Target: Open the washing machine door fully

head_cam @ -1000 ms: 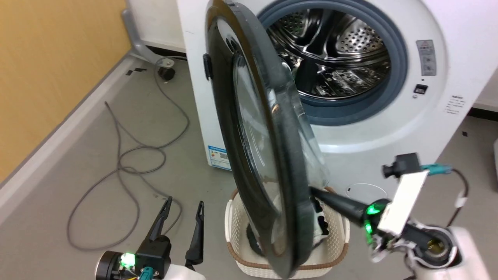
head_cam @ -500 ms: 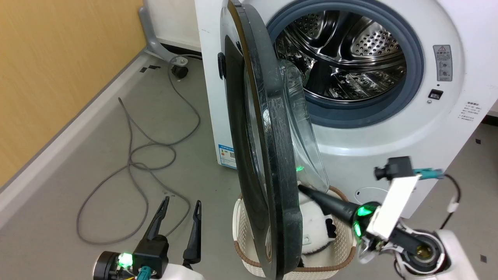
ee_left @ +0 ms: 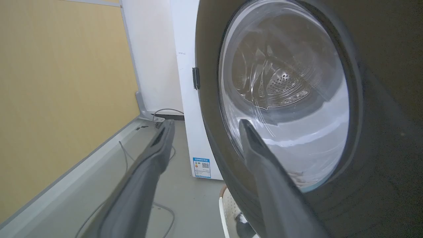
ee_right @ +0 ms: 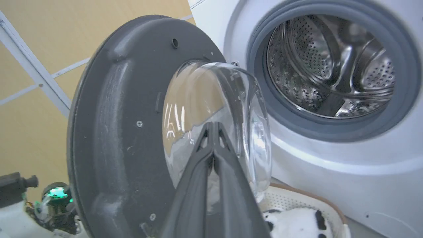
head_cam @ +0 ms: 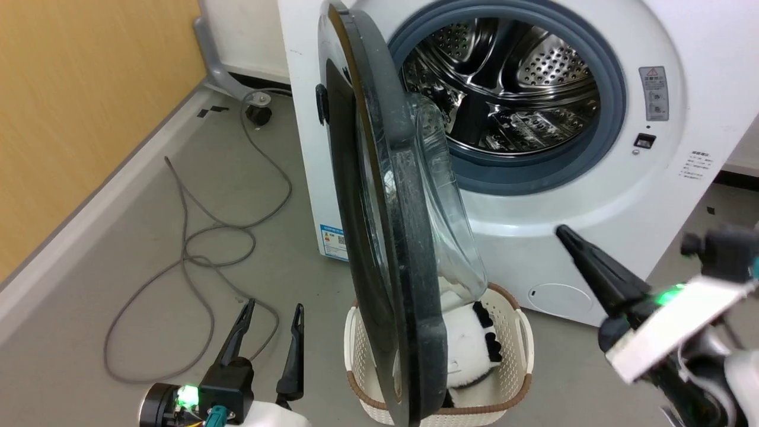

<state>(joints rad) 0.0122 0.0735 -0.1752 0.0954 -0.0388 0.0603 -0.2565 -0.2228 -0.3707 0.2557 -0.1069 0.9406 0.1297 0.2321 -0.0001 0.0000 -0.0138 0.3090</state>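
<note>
Over grey floor, right gripper closed, empty, clear of door.

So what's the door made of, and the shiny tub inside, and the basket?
The washing machine door looks like black plastic, glossy outside, with a clear bowl, probably glass. The drum looks like steel: mirror-bright, punched holes. The laundry basket seems white plastic, holed, with a brown woven-looking rim.

- Door standing edge-on, well open, walling off left side from right.
- Basket sitting under door's lower edge, crowding the low path.
- Drum mouth gaping clear, right of door.
- Floor left of door lying open, cable looping across it.
</note>
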